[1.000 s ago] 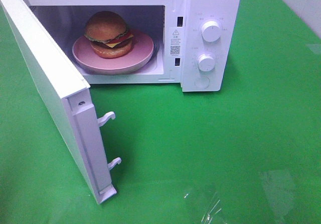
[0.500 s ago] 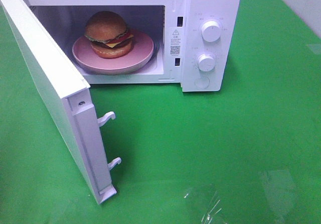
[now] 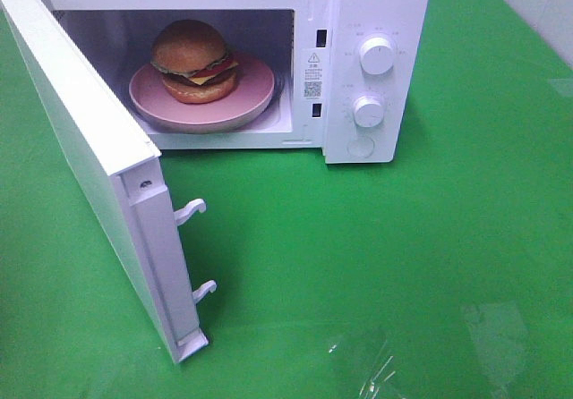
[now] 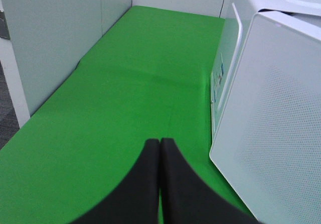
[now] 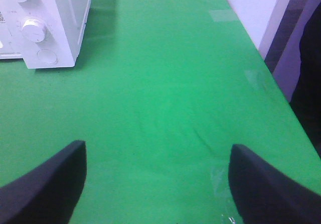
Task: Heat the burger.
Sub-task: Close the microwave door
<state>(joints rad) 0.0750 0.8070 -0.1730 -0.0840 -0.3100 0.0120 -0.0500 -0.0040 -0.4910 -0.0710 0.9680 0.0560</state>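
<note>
The burger (image 3: 193, 60), with a golden-brown bun, lettuce and cheese, sits on a pink plate (image 3: 255, 90) inside the white microwave (image 3: 376, 1). The microwave door (image 3: 85, 162) stands wide open toward the front left. Neither gripper shows in the exterior high view. In the left wrist view my left gripper (image 4: 159, 146) is shut and empty, just beside the outer face of the open door (image 4: 273, 128). In the right wrist view my right gripper (image 5: 156, 156) is open and empty above the green cloth, apart from the microwave's knob panel (image 5: 35, 30).
Two knobs (image 3: 376, 55) and a round button (image 3: 361, 146) are on the microwave's right panel. Two latch hooks (image 3: 191, 209) stick out of the door edge. Green cloth (image 3: 403, 256) covers the table. Pale walls (image 4: 55, 38) border its left side. Clear tape (image 3: 376, 368) lies near the front.
</note>
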